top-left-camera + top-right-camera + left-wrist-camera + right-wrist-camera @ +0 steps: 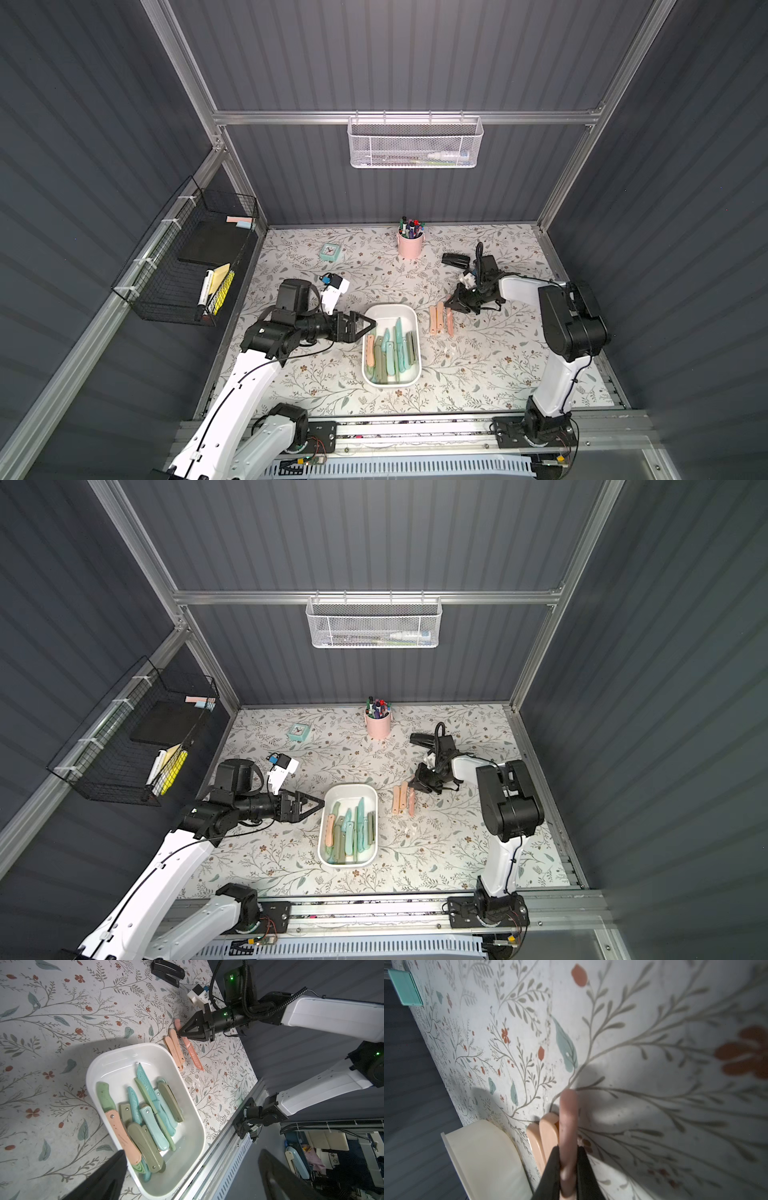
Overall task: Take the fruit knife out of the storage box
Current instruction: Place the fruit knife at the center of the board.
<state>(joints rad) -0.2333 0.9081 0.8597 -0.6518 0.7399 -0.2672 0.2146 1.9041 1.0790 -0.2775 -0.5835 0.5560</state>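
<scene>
— Surroundings first?
— Floral counter. Taken from the box in both top views: a pink cup of pens at 12 o'clock, a teal clock at 11, a black stapler at 1. A white mesh basket hangs on the back rail and a black wire basket on the left wall. One of each.
— What crowds the box?
— The left pincer, spread wide, sits at its 10 o'clock rim. At 2 o'clock, outside on the counter, two peach knives lie side by side, between the box and the pink knife.
— And that pink one?
— The right pincer is clamped on its handle, blade toward 6. Whether it rests on the counter or hangs just above it, I cannot tell.
— Count in the box?
— The knives there are teal and olive, plus one with a pink handle. They overlap, so there is no sure count. Three lie outside.
— Any writing?
— "CERAMIC" on one teal blade in the left wrist view. The marks on the pink blade are too small to read.
</scene>
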